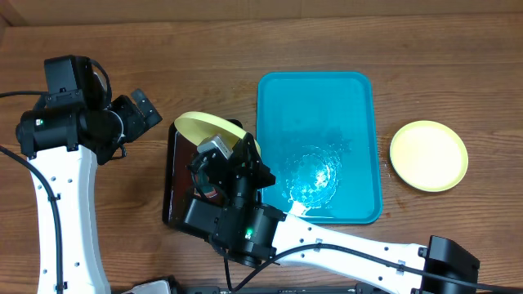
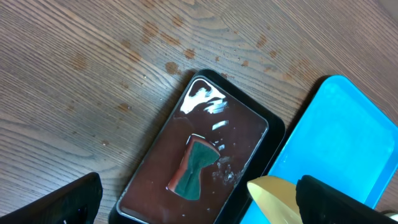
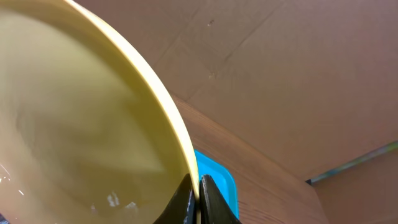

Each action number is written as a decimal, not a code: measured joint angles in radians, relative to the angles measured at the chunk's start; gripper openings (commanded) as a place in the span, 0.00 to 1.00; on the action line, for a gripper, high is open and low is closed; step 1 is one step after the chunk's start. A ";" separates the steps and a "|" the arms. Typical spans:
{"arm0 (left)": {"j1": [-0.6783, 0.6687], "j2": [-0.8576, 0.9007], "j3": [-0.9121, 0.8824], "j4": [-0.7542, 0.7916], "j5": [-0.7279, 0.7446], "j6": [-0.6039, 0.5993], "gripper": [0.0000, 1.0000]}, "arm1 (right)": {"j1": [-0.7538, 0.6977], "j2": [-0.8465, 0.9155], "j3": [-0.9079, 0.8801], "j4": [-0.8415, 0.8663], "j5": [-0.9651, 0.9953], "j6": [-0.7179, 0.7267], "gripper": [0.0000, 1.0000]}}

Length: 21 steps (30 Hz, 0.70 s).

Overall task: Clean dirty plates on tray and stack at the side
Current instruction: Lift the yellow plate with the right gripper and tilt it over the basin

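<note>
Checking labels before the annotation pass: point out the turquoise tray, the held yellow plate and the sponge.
turquoise tray (image 1: 315, 102): overhead view, bare floor in its upper part.
held yellow plate (image 1: 204, 126): overhead view, exposed inner face.
sponge (image 2: 194, 167): left wrist view, green top face.

A dark brown tray (image 2: 155, 168) sits on a wood-grain tabletop (image 2: 81, 68), its glossy floor glinting around a green-and-rust sponge (image 2: 194, 167). Small dark spots (image 2: 172, 66) dot the wood nearby. Brown cardboard (image 3: 298, 74) stands behind.
</note>
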 measured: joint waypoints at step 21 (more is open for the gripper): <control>0.000 0.000 0.000 0.000 0.000 0.000 1.00 | -0.001 0.000 0.000 0.015 0.000 0.000 0.04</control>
